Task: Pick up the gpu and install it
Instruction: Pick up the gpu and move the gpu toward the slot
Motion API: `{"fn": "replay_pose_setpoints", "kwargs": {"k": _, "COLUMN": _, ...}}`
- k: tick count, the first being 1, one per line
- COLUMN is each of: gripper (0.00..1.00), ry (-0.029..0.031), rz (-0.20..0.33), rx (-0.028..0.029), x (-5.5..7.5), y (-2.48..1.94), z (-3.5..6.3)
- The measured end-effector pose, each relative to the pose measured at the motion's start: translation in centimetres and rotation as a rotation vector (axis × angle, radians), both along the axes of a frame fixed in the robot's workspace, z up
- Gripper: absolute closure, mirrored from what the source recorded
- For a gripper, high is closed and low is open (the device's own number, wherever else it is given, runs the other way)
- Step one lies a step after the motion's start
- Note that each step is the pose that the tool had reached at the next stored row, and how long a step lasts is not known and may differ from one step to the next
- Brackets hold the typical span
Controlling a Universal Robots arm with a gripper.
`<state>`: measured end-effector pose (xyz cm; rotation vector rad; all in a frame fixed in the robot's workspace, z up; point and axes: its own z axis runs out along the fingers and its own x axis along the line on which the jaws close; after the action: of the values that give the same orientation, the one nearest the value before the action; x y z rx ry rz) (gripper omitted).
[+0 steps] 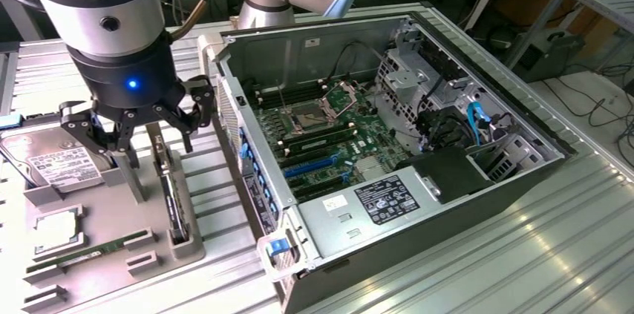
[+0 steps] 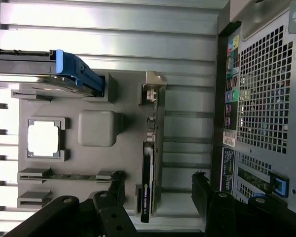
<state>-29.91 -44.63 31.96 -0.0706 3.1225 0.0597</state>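
hand: [image 1: 139,139] spread wide and holding nothing. It hangs over the tray, lined up above the gpu.
fingers: [image 2: 200,190] in the wrist view, one dark pad on each side of the card, both apart from it.
gpu: [image 1: 174,199] stands on edge in a tray slot. Thin dark slab, silver bracket at one end. Not lifted, not in the case.
handling: my read is light and stiff but fragile. Circuit card with a black shroud, so it won't like a hard squeeze or any twist.
grip spot: I'd pinch across the thickness about mid-length, where the faces are flat and the weight balances. Stay off the bracket end. The faces look smooth, so it could slip unless the pads sit square. The lower edge is hidden down in the slot.
tray: [image 1: 163,258] grey moulded holder on the surface [image 1: 554,254], to the exterior view's left of the case.
neighbours: hard drive [image 1: 55,162], cpu [image 1: 55,226] and ram stick [image 1: 94,249], each in its own pocket, all apart from the gpu.
case: [image 1: 327,217] lies open side up, motherboard [image 1: 327,136] exposed.
slots: [image 1: 307,167] the blue ones are probably the card slots, but the angle is too steep to be sure.
progress: pick not yet made.
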Motion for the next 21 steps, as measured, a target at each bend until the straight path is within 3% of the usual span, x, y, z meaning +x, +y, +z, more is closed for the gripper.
{"fn": "replay_pose_setpoints", "kwargs": {"k": 21, "gripper": 0.34, "ry": 0.0001, "rz": 0.000, "rx": 0.0000, "x": 0.00, "y": -0.14, "z": -1.01}}
